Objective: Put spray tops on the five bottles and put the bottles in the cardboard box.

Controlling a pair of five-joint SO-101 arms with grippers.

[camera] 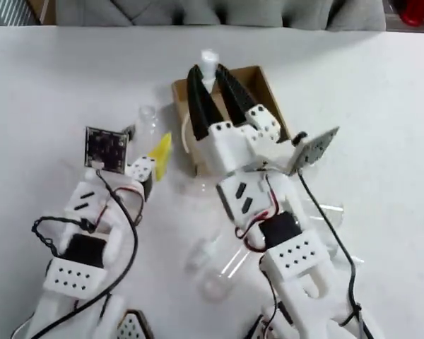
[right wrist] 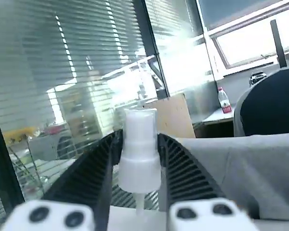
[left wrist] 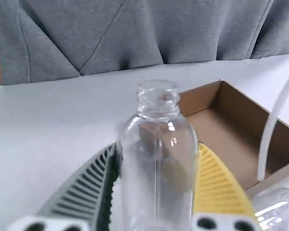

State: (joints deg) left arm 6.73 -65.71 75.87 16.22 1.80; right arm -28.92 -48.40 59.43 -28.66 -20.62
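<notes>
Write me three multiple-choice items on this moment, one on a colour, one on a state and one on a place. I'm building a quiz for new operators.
1. What colours are the fingers of the left gripper?
A. Both black.
B. Both white.
C. One grey, one yellow.

2. How is the bottle in the left gripper?
A. Upright, neck bare.
B. Lying flat.
C. Already capped.

3. Where is the white spray top?
A. Screwed on the bottle.
B. Held in the right gripper.
C. Held in the left gripper.

Answers:
1 C: the left wrist view shows a grey finger on one side of the bottle and a yellow one on the other.
2 A: the bottle stands upright between them, and its threaded neck is open.
3 B: the spray top sits clamped between the right gripper's black fingers.
</notes>
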